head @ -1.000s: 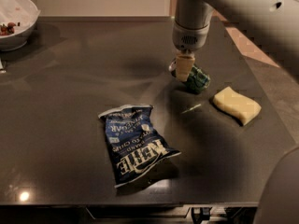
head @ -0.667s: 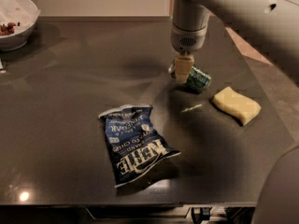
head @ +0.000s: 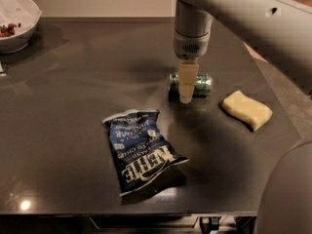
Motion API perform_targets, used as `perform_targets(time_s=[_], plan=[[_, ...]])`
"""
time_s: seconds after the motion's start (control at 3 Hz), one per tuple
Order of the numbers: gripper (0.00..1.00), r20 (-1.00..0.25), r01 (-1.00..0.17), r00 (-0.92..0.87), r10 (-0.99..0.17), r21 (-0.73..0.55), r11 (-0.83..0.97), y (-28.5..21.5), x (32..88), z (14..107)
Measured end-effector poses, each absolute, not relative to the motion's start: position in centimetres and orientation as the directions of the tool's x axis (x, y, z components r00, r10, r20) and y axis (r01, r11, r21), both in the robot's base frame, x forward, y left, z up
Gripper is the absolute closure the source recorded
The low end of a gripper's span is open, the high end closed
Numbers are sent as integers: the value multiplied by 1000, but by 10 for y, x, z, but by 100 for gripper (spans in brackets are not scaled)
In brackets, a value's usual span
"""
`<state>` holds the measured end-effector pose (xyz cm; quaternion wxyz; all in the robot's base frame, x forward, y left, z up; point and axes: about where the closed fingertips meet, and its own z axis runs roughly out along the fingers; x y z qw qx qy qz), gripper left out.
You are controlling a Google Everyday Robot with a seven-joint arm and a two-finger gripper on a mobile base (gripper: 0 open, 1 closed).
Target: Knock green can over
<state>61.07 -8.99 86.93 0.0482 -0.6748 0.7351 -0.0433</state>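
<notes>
The green can (head: 205, 84) lies on its side on the dark table (head: 78, 106), its length running left to right, right of centre. My gripper (head: 185, 98) points straight down in front of the can's middle and hides part of it. Its pale fingers (head: 187, 77) are wide open, one behind the other in this view, and nothing is held. The tip is close to the table top at the can's near side.
A blue crinkled chip bag (head: 142, 150) lies flat in front of the can, to the left. A yellow sponge (head: 247, 109) lies to the can's right near the table edge. A white bowl (head: 16, 21) stands at the far left corner.
The can was leaning beside the gripper's tip; now it lies flat on its side. The gripper's tip has come a little nearer and lower in front of it.
</notes>
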Motion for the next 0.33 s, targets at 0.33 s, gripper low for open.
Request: perform_targets(time_s=[0.33], plan=[[0, -12, -988, -85, -996, -129, 85, -90, 611, 869]])
